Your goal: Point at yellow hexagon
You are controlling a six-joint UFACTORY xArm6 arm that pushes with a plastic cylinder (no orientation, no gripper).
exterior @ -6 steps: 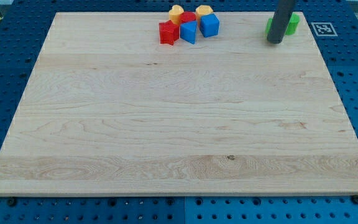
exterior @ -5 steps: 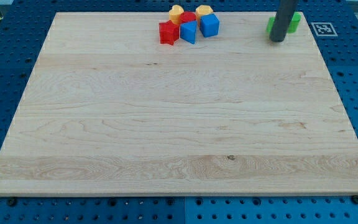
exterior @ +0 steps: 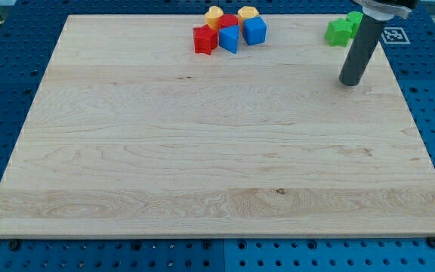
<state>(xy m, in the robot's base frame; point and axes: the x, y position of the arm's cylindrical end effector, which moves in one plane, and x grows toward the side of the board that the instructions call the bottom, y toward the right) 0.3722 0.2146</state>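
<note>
Two yellow blocks sit in a cluster at the view's top centre. The right one [exterior: 248, 13] looks like the yellow hexagon; the left one [exterior: 214, 15] is more rounded. With them are a red block [exterior: 205, 39], a second red block [exterior: 229, 20], and two blue blocks [exterior: 229, 38] [exterior: 254, 30]. My tip [exterior: 350, 82] stands on the bare board at the view's upper right, far to the right of and below the cluster, touching no block.
Two green blocks [exterior: 340, 30] [exterior: 356, 19] lie just above my tip near the board's top right edge; the rod partly hides the right one. A black-and-white marker [exterior: 391, 35] sits off the board's top right corner.
My tip has moved toward the view's bottom and slightly right, away from the green blocks, which now show more fully. No block has moved.
</note>
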